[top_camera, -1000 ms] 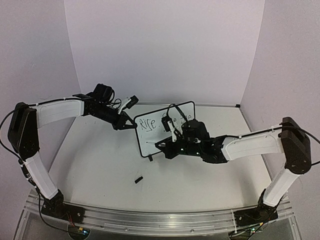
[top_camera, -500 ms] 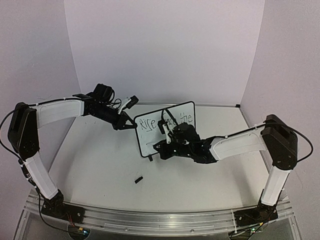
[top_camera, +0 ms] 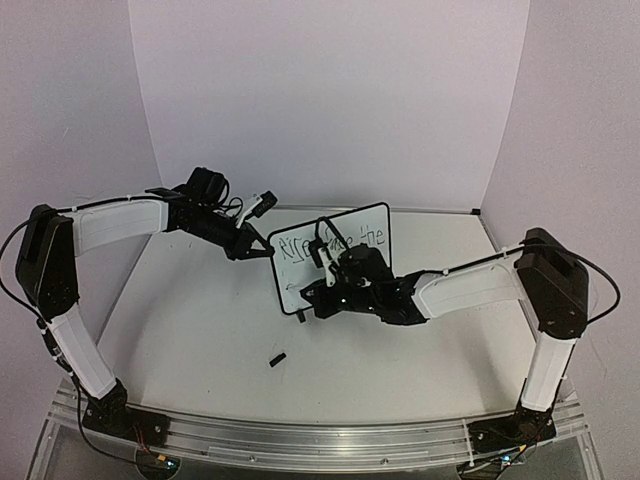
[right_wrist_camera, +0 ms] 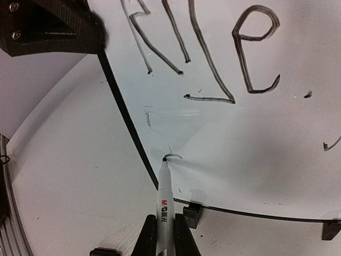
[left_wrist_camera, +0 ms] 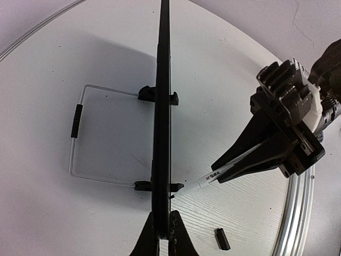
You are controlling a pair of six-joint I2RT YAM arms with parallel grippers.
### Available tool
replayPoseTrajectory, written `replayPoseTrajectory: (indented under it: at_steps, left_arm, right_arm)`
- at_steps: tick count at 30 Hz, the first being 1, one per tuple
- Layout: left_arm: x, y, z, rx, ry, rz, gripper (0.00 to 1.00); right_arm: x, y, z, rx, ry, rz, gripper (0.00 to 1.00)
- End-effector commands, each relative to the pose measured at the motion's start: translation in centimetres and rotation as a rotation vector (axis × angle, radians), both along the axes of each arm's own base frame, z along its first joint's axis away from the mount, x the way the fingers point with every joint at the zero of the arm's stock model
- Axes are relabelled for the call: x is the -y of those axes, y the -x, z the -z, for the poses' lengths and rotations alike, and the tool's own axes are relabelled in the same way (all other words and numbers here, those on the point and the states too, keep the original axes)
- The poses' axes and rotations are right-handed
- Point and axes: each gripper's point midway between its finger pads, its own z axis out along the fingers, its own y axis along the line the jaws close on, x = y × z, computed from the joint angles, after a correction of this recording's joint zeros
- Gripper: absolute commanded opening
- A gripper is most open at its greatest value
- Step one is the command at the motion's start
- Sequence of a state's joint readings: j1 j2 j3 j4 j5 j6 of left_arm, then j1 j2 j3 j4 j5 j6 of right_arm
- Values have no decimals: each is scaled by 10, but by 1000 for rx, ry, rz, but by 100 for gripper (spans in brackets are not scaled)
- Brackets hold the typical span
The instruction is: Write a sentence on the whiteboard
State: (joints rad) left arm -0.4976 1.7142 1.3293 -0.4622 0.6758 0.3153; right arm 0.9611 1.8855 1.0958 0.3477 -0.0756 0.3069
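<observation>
1. The whiteboard (top_camera: 287, 278) stands mid-tabletop (top_camera: 200, 330), its left edge clamped by the left tool (left_wrist_camera: 162, 237).
2. The marker (right_wrist_camera: 164, 205) is gripped by the right tool (right_wrist_camera: 162, 238), with its tip near the board's lower-left corner, under "Rise".
3. The sentence (top_camera: 296, 247) is best continued there with light, even pressure, so the board is not tipped.

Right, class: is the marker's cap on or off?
Off. The marker in the right hand shows a bare tip touching the whiteboard; a small black cap-like piece lies on the table.
</observation>
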Motion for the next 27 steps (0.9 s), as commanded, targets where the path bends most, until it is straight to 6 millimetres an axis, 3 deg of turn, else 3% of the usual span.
replayPoseTrajectory:
  at_steps: [1,6,9,27]
  left_arm:
    - [-9,19,44,-103,-141,8,0]
    - [-9,18,44,-103,-141,7,0]
    - [-9,19,45,-104,-142,7,0]
    - [-9,19,43,-100,-141,7,0]
  right_arm:
    - [-3,-7,8,0,15,8,0]
    - [2,-7,20,-14,46,27,0]
    - [5,-10,17,-3,51,47,0]
    - [12,-25,-54,137,-9,102,0]
